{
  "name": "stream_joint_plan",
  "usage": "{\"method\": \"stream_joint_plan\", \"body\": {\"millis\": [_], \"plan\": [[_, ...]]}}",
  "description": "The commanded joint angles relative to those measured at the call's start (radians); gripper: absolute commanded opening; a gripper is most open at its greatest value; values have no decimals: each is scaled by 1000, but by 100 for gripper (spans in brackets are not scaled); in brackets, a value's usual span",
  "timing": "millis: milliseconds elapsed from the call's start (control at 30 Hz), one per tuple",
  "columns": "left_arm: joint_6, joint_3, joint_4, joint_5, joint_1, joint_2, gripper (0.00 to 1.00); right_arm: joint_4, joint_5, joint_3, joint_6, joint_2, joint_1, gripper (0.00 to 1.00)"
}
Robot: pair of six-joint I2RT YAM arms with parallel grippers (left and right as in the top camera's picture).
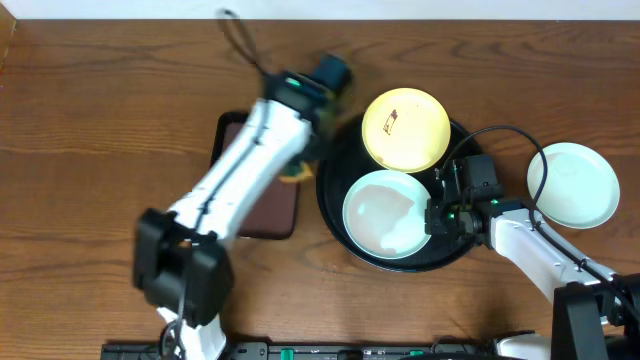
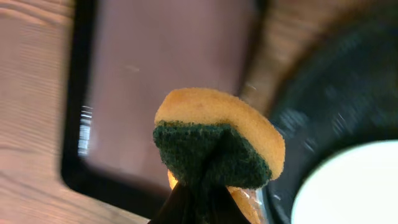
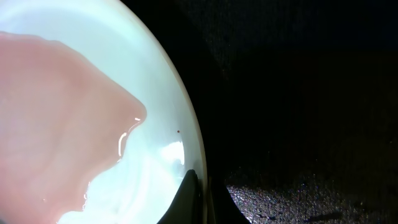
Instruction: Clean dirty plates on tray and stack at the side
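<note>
A round black tray (image 1: pixel 335 215) holds two plates. The pale yellow plate (image 1: pixel 405 130) with a small dark smear lies at its back edge. The light blue plate (image 1: pixel 385 213) lies at its front. My right gripper (image 1: pixel 437 216) is shut on this plate's right rim; in the right wrist view the rim (image 3: pixel 198 149) runs between the fingers (image 3: pixel 189 199), and a pinkish patch covers the plate's inside. A mint plate (image 1: pixel 573 185) sits on the table to the right of the tray. My left gripper (image 2: pixel 199 208) is shut on a yellow-and-green sponge (image 2: pixel 217 146) (image 1: pixel 293 177), left of the tray.
A dark brown rectangular tray (image 1: pixel 262 205) (image 2: pixel 161 68) lies left of the round one, under the left arm. The right arm's cable (image 1: pixel 500 135) loops above the tray's right edge. Bare wooden table (image 1: pixel 90 150) spreads to the left.
</note>
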Motion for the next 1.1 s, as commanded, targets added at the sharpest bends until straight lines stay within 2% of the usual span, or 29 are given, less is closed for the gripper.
{"method": "stream_joint_plan", "body": {"millis": [0, 100, 267, 333, 367, 433, 467, 500, 667, 767, 867, 900, 967, 1000, 1033, 1067], "plan": [[87, -33, 3, -27, 113, 0, 7, -21, 78, -24, -7, 29, -3, 1], [119, -125, 54, 16, 198, 0, 7, -21, 78, -24, -7, 29, -3, 1], [278, -303, 213, 220, 304, 0, 8, -21, 77, -24, -7, 29, -3, 1], [282, -341, 243, 224, 325, 0, 10, -21, 77, -24, -7, 29, -3, 1], [285, -343, 245, 224, 327, 0, 13, -21, 78, -24, -7, 29, -3, 1], [296, -336, 243, 224, 328, -2, 28, -20, 78, -24, -7, 29, -3, 1], [296, -312, 214, 228, 328, -5, 50, -20, 78, -24, -7, 29, -3, 1], [296, -291, 188, 228, 328, -9, 60, -20, 77, -24, -7, 29, -3, 1], [296, -182, 76, 227, 342, -69, 72, -18, 77, -24, -8, 29, -3, 2], [295, -146, 44, 228, 359, -149, 76, -9, 55, -24, -8, 29, -3, 18], [292, -143, 37, 228, 390, -264, 78, 15, 12, -25, -7, 29, -3, 26], [292, -143, 35, 228, 397, -288, 79, 23, 9, -25, -7, 29, -3, 24], [292, -143, 30, 227, 418, -348, 79, 39, 10, -25, -7, 29, -3, 6], [292, -144, 28, 228, 431, -382, 79, 51, 10, -25, -7, 29, -3, 1], [293, -144, 28, 228, 439, -402, 80, 55, 10, -24, -7, 29, -3, 1], [293, -144, 26, 227, 449, -430, 85, 67, 10, -24, -7, 29, -3, 1]]}}
